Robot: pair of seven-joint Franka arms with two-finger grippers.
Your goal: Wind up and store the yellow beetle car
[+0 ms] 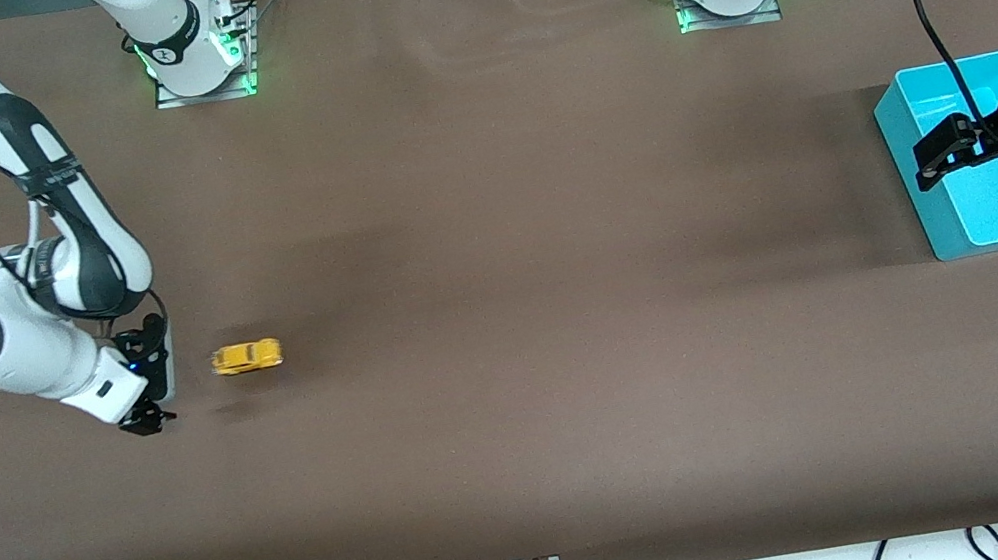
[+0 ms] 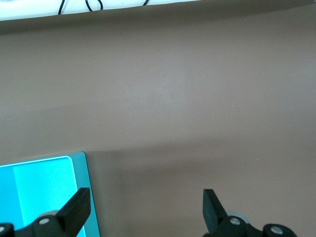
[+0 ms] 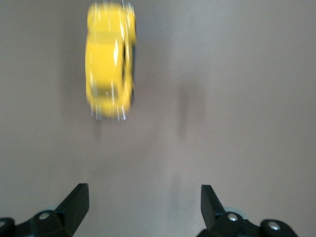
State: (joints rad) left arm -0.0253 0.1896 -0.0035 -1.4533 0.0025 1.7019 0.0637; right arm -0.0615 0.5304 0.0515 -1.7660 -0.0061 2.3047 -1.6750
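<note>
Yellow and blurred, the yellow beetle car (image 1: 246, 357) (image 3: 109, 59) is seen on the brown worktop (image 1: 514, 369), apart from the right gripper (image 1: 149, 420) (image 3: 143, 207) at its 9 o'clock, whose fingers are spread wide and empty. The left gripper (image 1: 931, 165) (image 2: 145, 210), fingers also wide apart and empty, is held over the turquoise bin (image 1: 904, 141) (image 2: 79, 168) at the left arm's end.

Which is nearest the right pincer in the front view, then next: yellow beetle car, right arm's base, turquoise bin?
1. Yellow beetle car: on the table just beside the open right pincer.
2. Right arm's base: at the table's top edge.
3. Turquoise bin: at the left arm's end, under the left pincer.
</note>
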